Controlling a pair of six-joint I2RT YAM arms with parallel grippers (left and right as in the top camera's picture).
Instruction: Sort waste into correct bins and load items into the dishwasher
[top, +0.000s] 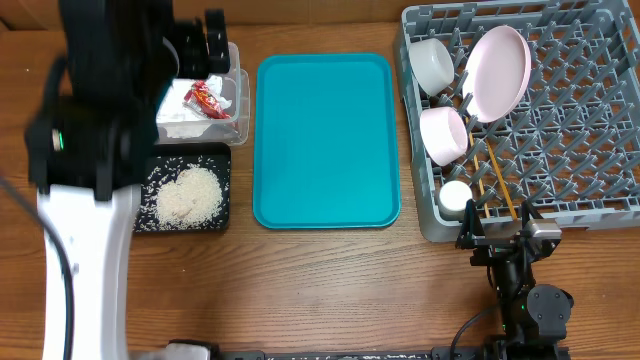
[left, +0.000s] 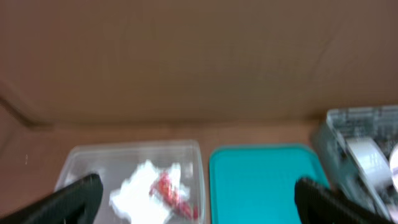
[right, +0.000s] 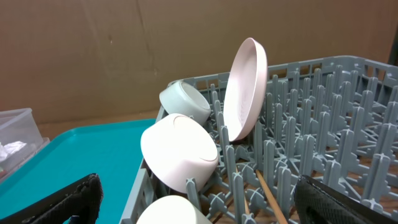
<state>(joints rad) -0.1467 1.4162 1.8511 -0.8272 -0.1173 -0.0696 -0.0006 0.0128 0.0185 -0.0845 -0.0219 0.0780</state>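
Observation:
The clear tub (top: 232, 110) holds the red wrapper (top: 205, 97) and the white napkin (top: 183, 118). Beside it, the black tray (top: 222, 205) carries a heap of rice (top: 188, 195). My left gripper (left: 199, 202) hangs open above the tub, nothing between its fingers (left: 74, 199). In the grey dish rack (top: 590, 140) stand a pink plate (top: 498, 70), a pale bowl (top: 432, 62), a second bowl (top: 444, 134), a small white cup (top: 455, 197) and two chopsticks (top: 497, 180). My right gripper (top: 497, 235) is open at the rack's near left corner, empty.
The teal serving tray (top: 325, 140) lies bare between the bins and the rack. My raised left arm (top: 90, 150) hides part of the tub and the table's left side. Brown cardboard walls stand behind the table.

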